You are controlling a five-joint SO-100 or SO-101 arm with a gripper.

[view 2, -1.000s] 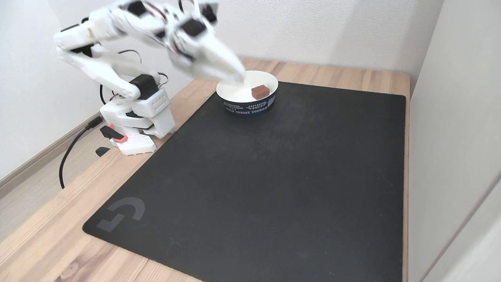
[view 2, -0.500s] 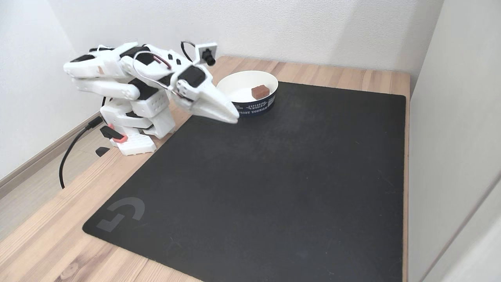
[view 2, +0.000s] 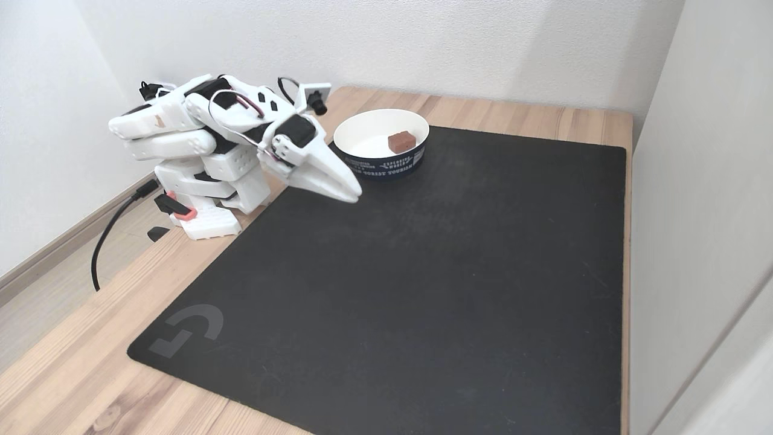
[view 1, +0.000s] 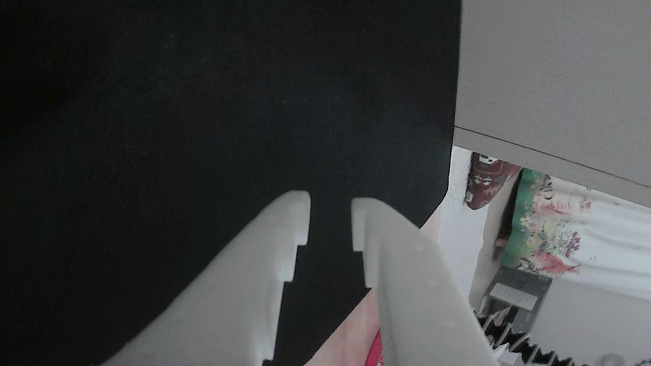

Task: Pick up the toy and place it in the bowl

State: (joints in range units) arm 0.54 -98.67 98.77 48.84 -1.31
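Note:
In the fixed view the toy [view 2: 401, 142], a small red-brown block, lies inside the bowl [view 2: 381, 165], a round white bowl with a dark printed band, at the mat's far edge. My gripper [view 2: 353, 194] hangs folded low over the mat's far-left corner, left of and apart from the bowl. In the other view the gripper [view 1: 330, 218] points over the black mat, its two white fingertips [view 1: 292, 218] a narrow gap apart with nothing between them.
A large black mat [view 2: 423, 272] covers most of the wooden table [view 2: 72, 362]. The arm's white base [view 2: 208, 193] and a black cable [view 2: 109, 232] sit at the left. A wall panel [view 2: 694, 181] borders the right edge.
The arm has swung away from above the bowl, dropped and folded back toward its base. The toy has stayed in the bowl.

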